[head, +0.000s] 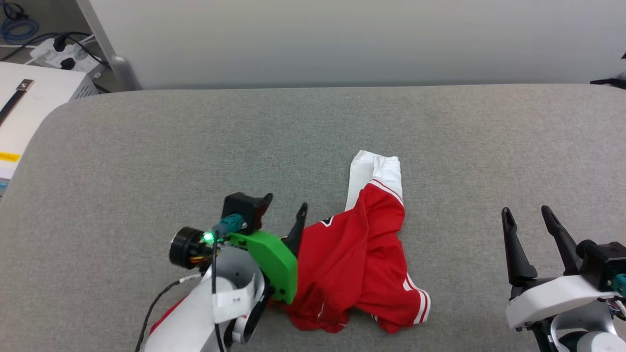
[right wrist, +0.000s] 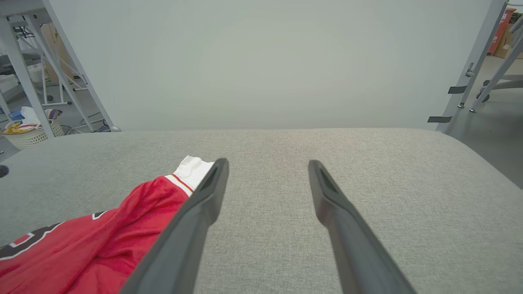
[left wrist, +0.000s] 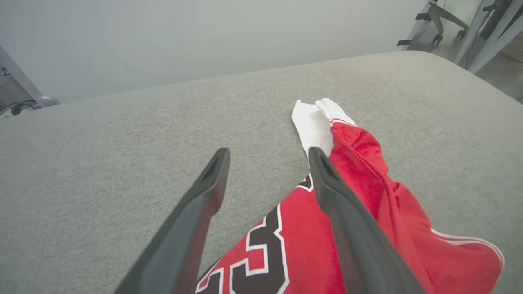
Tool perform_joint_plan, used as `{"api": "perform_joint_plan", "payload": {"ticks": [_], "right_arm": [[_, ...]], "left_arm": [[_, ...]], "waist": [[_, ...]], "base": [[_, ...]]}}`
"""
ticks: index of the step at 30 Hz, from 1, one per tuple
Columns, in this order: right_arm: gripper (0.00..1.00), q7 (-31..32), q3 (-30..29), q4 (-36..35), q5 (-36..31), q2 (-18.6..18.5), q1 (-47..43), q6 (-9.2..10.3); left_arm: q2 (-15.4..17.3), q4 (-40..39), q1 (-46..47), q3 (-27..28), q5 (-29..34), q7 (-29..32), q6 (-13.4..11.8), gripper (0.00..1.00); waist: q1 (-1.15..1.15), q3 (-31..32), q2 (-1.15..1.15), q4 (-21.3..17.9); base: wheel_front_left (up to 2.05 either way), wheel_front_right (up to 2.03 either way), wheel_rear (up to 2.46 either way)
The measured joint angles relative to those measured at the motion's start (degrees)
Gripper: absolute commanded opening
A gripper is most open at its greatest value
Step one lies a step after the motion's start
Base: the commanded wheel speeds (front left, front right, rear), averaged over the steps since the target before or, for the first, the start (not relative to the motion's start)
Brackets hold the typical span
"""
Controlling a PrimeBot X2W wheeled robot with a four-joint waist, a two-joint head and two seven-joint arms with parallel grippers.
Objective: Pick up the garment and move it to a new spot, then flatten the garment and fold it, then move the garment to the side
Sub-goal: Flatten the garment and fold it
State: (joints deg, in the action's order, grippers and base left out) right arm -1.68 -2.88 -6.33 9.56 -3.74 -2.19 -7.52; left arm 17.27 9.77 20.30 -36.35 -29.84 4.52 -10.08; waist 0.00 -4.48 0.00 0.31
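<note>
The garment lies crumpled on the grey padded table, red with one white sleeve pointing to the far side and a striped sleeve at the near right. Black white-outlined lettering shows in the left wrist view on the garment. My left gripper is at the garment's left edge, open, with nothing between its fingers. In its own view the left gripper hovers over the lettered part, its right finger lying over the red cloth. My right gripper stands open over bare table to the right, apart from the garment.
A white box and a power strip with cables sit beyond the table's far left corner. A pale wall runs behind the table. Metal frame legs and a basket stand off the left end.
</note>
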Motion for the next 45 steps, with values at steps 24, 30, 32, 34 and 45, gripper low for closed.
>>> {"api": "perform_joint_plan", "payload": {"ticks": [24, 30, 32, 34, 45], "right_arm": [[1.00, -3.11, 1.94, 4.81, 2.34, -0.21, 4.09, 0.00], [1.00, -3.46, 1.04, 5.57, 2.33, -0.18, 4.09, 0.00], [1.00, -3.45, 0.82, 5.65, 2.30, -0.15, 4.05, 0.00], [1.00, -3.45, 0.76, 5.63, 2.22, -0.12, 3.97, 0.00], [1.00, -2.08, 0.00, 4.39, 1.77, 0.09, 2.02, 0.00]], "left_arm": [[-8.60, 23.10, 19.18, -10.27, -1.80, 18.34, 11.96, 0.00], [-7.98, 23.27, 20.19, -8.90, -1.16, 13.35, 10.77, 0.00], [-7.11, 22.05, 20.25, -7.67, -0.87, 11.09, 9.51, 0.00], [-5.57, 20.33, 20.22, -6.33, -0.78, 9.28, 8.06, 0.00], [5.76, 5.93, 2.42, 5.89, -6.20, 3.99, -5.37, 0.00]], "waist": [[0.00, -7.66, 0.00, -8.08], [0.00, -6.95, 0.00, -7.84], [0.00, -6.39, 0.00, -7.42], [0.00, -5.81, 0.00, -6.98], [0.00, -2.72, 0.00, -3.88]], "base": [[0.00, 0.00, 0.00], [0.00, 0.00, 0.00], [0.00, 0.00, 0.00], [0.00, 0.00, 0.00], [0.00, 0.00, 0.00]]}}
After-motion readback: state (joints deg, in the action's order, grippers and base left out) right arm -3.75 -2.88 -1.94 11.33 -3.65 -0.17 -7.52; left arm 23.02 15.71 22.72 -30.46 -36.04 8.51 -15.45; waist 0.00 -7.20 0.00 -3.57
